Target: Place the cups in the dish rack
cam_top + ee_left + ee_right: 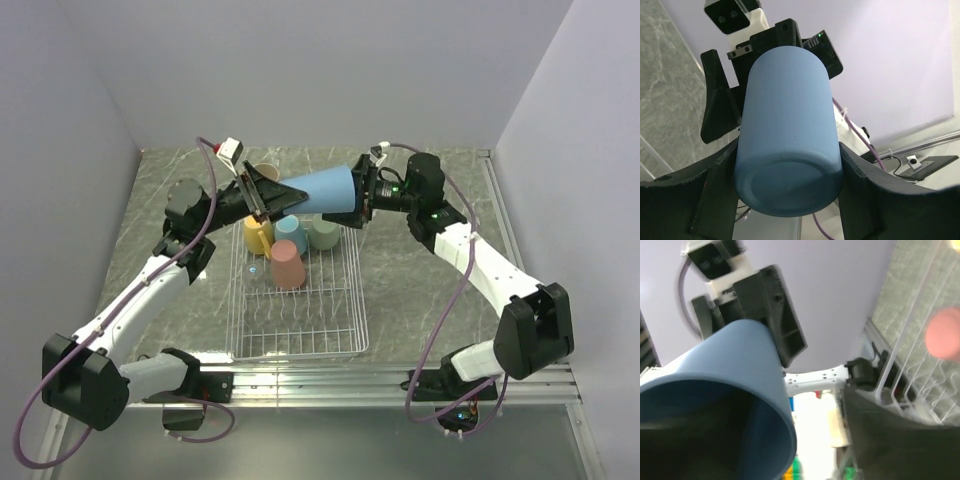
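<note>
Your left claw (262,202) clamps the blue cup (320,190) by its base, while your right claw (359,191) sits at the rim opposite, opening to let go.

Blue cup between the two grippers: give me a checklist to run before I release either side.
1. Left gripper shut on the blue cup: ok, fingers press both sides of its base.
2. Right gripper hold on the rim end: not ok, it is opening to let go.
3. Cup upright for placing: not ok, it lies horizontal.
4. Free space in the dish rack: ok, the near half is bare.
5. Far end of the rack: not ok, crowded by the yellow mug, light-blue mug, green cup and salmon-pink cup.
</note>
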### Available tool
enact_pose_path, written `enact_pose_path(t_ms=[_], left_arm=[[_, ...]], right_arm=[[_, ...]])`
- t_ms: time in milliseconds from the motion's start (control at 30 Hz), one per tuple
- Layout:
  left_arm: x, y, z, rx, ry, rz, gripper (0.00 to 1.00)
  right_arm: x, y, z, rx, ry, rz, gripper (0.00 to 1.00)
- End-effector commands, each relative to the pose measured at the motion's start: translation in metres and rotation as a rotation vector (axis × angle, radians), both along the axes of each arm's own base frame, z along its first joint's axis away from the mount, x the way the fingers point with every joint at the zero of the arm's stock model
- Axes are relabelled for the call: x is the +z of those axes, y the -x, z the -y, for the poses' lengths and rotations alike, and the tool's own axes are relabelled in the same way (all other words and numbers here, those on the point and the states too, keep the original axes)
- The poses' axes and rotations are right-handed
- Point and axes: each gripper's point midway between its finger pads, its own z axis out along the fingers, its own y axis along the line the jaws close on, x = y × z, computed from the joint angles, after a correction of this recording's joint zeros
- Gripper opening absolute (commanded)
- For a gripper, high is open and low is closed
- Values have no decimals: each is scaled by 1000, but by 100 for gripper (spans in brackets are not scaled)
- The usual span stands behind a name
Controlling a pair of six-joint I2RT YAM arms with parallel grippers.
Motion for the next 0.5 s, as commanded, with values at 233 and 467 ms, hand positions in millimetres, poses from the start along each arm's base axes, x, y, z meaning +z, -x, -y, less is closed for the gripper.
enact_pose_path(t_ms=[233,467], left_arm=[[-3,-28,-14,164,-357,38,0],[-81,-38,-14,201,-809,-53,0]], right_arm=[[-98,-42,160,-399,565,-189,88],[-127,-24,182,-495,589,-255,87]])
